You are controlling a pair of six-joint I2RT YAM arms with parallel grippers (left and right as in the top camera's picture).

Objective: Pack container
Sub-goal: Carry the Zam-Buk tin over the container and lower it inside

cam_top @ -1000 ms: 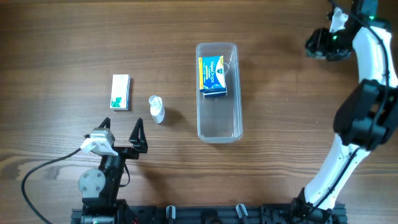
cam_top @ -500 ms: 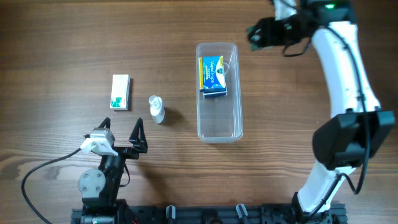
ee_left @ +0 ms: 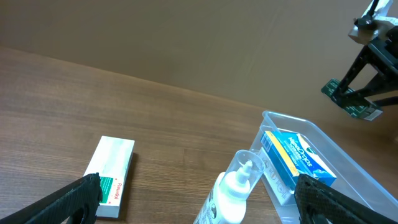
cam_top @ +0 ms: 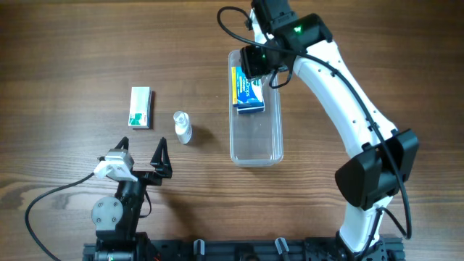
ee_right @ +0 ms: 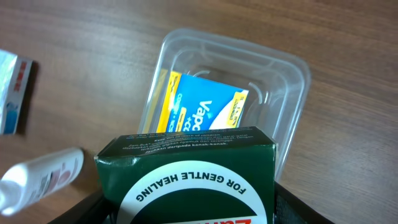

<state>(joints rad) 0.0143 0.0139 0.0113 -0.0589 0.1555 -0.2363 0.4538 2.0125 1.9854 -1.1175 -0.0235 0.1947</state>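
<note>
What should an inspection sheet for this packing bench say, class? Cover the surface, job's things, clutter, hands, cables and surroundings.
Surface: brown wooden table.
Job's things: clear container holds a blue box; white box and bottle are on the table beside it; green box held.
Clutter: nothing seen.
Hands: left hand open, empty; right hand shut on green box, over container's far end.
Cables: black cable by left arm's base; cable loop by right hand.
Surroundings: plain tan backdrop.
</note>
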